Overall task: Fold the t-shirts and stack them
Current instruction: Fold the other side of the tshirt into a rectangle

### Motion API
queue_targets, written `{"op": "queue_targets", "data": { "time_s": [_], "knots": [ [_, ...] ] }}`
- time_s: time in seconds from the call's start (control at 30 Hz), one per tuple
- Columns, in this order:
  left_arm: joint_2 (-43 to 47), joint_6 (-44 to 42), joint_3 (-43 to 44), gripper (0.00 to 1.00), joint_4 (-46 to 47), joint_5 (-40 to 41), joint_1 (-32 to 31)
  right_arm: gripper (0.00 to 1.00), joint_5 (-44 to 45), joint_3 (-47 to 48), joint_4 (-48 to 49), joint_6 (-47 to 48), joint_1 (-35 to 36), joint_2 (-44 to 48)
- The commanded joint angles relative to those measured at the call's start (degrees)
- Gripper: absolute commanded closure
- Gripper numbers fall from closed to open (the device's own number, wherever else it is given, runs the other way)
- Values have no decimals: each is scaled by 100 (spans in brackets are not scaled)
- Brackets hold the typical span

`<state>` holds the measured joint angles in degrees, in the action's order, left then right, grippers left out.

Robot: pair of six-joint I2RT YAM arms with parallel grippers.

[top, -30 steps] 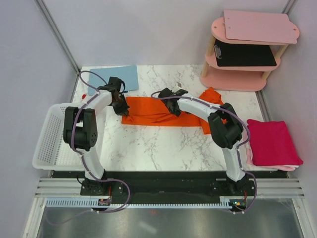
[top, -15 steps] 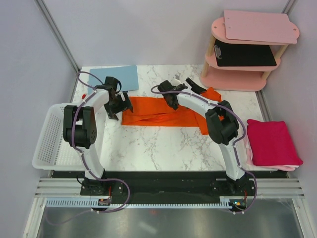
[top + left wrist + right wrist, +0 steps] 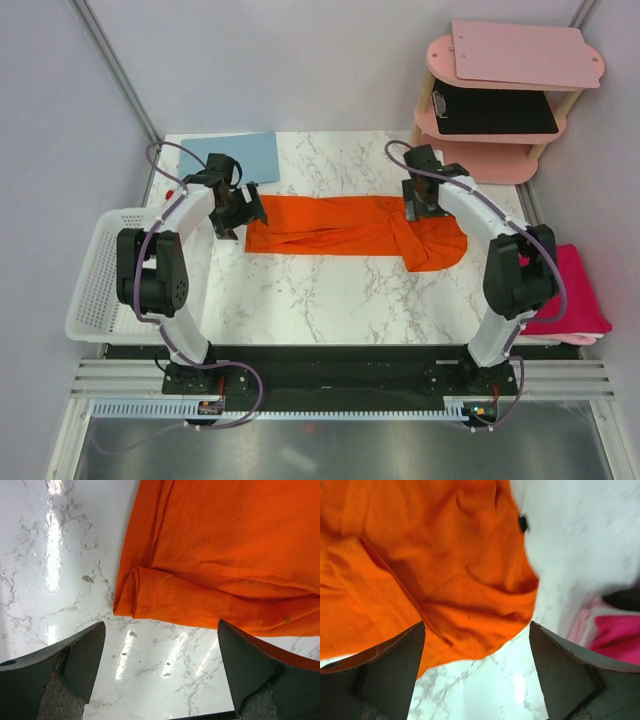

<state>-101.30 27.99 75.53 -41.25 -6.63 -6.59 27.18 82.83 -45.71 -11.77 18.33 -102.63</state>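
The orange t-shirt (image 3: 335, 225) lies on the tabletop (image 3: 330, 290) as a band running left to right. The left tool (image 3: 242, 209), wide and empty, hangs at its left end; the right tool (image 3: 413, 204), also wide, over the bunched right end

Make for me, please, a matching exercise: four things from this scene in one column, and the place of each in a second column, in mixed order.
Things
1. orange t-shirt
2. magenta t-shirt
3. light-blue clipboard
4. white basket

Places
A. far left corner of the table
B. near right edge, folded
C. left edge, near side
D. middle, stretched out sideways

Pairs: 1-D, 2-B, 3-A, 4-C
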Motion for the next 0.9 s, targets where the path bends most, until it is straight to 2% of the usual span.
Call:
{"op": "queue_targets", "data": {
  "time_s": [0.0, 0.13, 0.27, 0.77, 0.83, 0.87],
  "knots": [
    [66, -162, -196, 0, 161, -172, -114, 9, -2256, -942, 448, -475, -468, 585],
    [-48, -144, -223, 0, 232, -198, -220, 19, -3252, -1462, 897, -414, -813, 806],
    [-83, -162, -223, 0, 232, -189, -237, 20, -3825, -1612, 1169, -352, -866, 719],
    [-110, -224, -258, 0, 223, -136, -246, 24, -3685, -1401, 1513, -264, -866, -38],
    [-118, -224, -258, 0, 223, -119, -246, 37, -3737, -1348, 1521, -256, -866, -73],
    [-127, -224, -249, 0, 214, -119, -238, 49, -3764, -1339, 1522, -264, -866, -56]
  ]
}}
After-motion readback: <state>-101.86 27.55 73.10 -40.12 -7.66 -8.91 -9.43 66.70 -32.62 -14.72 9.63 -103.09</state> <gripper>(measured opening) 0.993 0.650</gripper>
